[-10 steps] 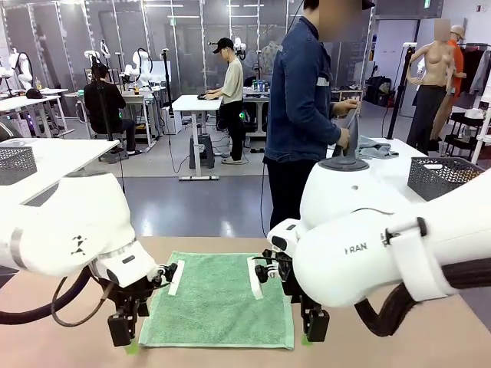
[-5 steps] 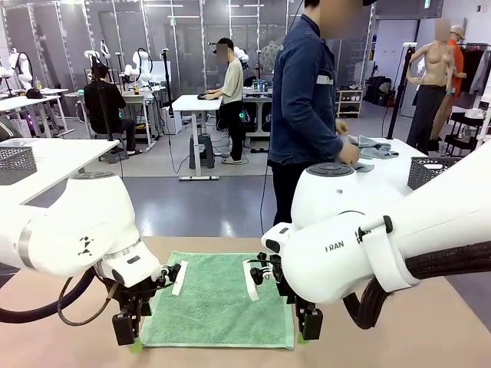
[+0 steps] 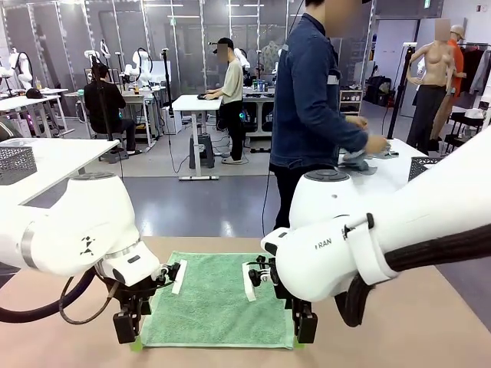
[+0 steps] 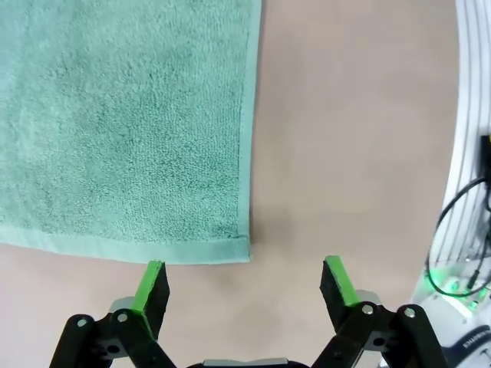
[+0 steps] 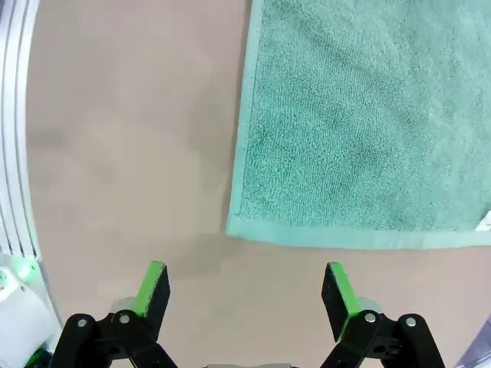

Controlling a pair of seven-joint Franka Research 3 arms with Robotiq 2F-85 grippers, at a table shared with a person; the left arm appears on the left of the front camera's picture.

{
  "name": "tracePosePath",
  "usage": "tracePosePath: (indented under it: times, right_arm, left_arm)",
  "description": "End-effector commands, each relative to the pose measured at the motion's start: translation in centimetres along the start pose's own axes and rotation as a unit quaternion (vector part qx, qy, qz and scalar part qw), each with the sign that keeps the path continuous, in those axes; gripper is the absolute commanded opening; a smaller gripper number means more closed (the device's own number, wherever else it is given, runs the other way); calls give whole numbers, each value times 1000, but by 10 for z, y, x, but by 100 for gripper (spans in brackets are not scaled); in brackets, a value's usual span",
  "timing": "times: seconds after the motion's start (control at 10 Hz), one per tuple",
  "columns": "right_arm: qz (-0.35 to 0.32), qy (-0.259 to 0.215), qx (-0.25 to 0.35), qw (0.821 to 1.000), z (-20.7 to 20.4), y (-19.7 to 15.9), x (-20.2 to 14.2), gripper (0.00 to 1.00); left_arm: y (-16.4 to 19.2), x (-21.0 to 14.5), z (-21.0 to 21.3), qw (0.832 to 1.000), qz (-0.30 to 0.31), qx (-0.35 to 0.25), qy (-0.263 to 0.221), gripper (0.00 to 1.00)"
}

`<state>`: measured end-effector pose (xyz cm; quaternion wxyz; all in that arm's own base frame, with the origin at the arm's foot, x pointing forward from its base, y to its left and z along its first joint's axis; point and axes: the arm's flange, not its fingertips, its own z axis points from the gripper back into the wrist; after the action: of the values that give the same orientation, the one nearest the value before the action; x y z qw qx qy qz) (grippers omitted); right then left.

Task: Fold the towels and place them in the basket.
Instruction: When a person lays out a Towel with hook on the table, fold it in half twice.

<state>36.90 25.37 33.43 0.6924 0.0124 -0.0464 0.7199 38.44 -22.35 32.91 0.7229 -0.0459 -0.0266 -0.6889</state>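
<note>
Two pairs of green-padded fingers (image 4: 152,287) are held wide apart, grasping nothing: the left gripper (image 4: 244,276) at one near corner, the right gripper (image 5: 247,280) at the other; one mint green towel (image 3: 219,299) is spread flat on the table (image 3: 430,337).

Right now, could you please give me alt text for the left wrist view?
The open left gripper points down at the tan table, with a corner of the flat green towel just ahead of it.

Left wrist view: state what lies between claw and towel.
Only a sliver of bare table separates the left claw from the mint towel's corner, in the left wrist view.
</note>
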Motion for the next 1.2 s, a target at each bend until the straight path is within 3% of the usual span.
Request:
tracePosePath:
  times: [0.0, 0.2, 0.5, 1.0, 1.1]
  right_arm:
    - [-29, 1, -3, 1000, -15, -10, 9, 100]
    - [-28, -17, 6, 999, -29, -14, 11, 100]
    - [-34, -8, 13, 999, -40, -14, 8, 100]
    - [-37, -7, 25, 999, -46, -22, 4, 100]
    - [-38, -7, 30, 999, -50, -23, 4, 100]
  left_arm:
    - [12, 5, -14, 1000, -2, 0, 2, 100]
    - [20, 6, -25, 1000, 5, -13, -6, 100]
    - [24, 1, -40, 999, 15, -30, -4, 100]
    - [23, 3, -42, 1000, 9, -16, 0, 100]
    - [23, 2, -42, 1000, 6, -13, 1, 84]
